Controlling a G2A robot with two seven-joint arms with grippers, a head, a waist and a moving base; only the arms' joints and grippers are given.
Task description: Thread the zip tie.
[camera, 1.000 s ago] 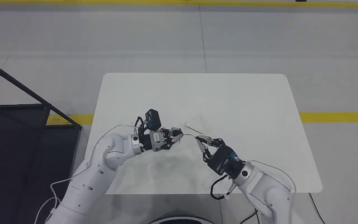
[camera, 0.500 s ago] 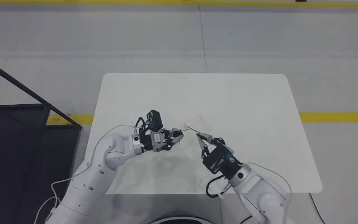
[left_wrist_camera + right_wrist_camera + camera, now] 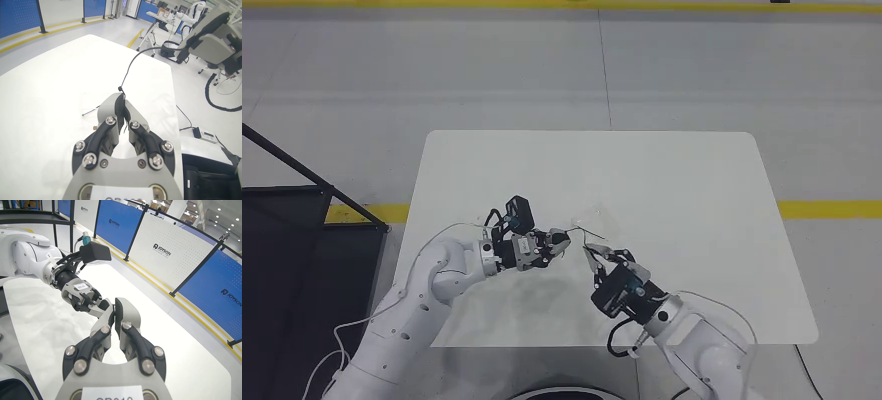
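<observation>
Above the middle of the table (image 3: 692, 180), the left end effector (image 3: 122, 100) is clenched on the zip tie (image 3: 126, 73) just below its head. The tail is pinched by the right end effector (image 3: 114, 311). The tip is best guided squarely into the head.

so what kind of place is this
Most likely a robotics lab or test hall: blue and white perforated partition panels, yellow floor lines, and another white robot at a workbench in the background.

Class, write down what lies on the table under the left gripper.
A clear packet with one thin black strip showing in it; the left gripper, holding the zip tie, covers the rest.
</observation>
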